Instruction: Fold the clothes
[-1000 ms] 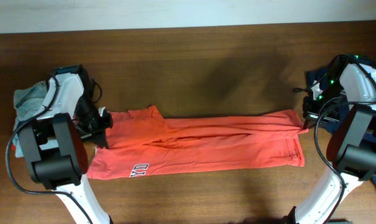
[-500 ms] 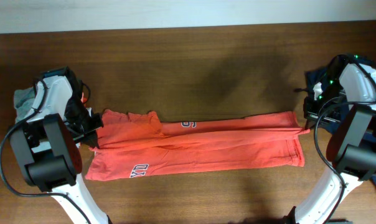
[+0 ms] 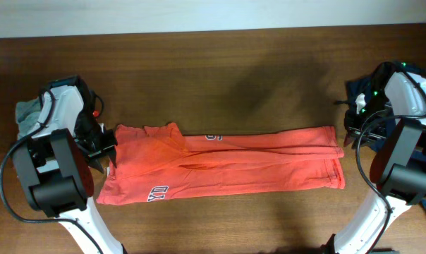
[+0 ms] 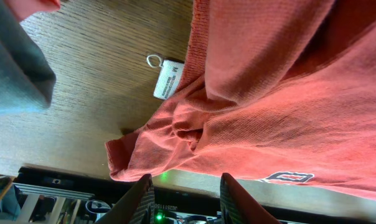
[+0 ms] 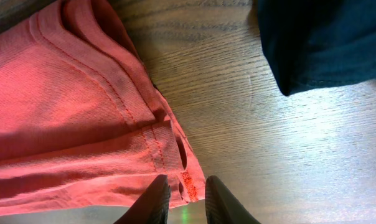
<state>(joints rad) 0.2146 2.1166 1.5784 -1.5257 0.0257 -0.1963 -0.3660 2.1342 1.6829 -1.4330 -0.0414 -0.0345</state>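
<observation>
The orange-red T-shirt [image 3: 227,166] lies folded into a long flat strip across the table, with its lettering [image 3: 156,191] at the front left. At the strip's left end my left gripper [image 3: 108,152] stands open. In the left wrist view its gripper [image 4: 187,175] holds nothing, and the bunched shirt edge [image 4: 175,143] and white neck tag [image 4: 168,78] lie just beyond the tips. My right gripper [image 3: 347,137] is at the right end. In the right wrist view its gripper [image 5: 187,177] is parted, with the stitched hem corner [image 5: 169,149] lying loose on the wood beyond the tips.
A light grey shirt [image 3: 31,113] is heaped behind the left arm, also seen in the left wrist view [image 4: 14,62]. A navy shirt [image 5: 325,43] lies by the right arm's base [image 3: 354,92]. Bare wood stretches behind the strip.
Both grippers went from shut to open and let go of the shirt's ends. The left gripper moved left first, pulling the strip out longer. The shirt now rests flat.
</observation>
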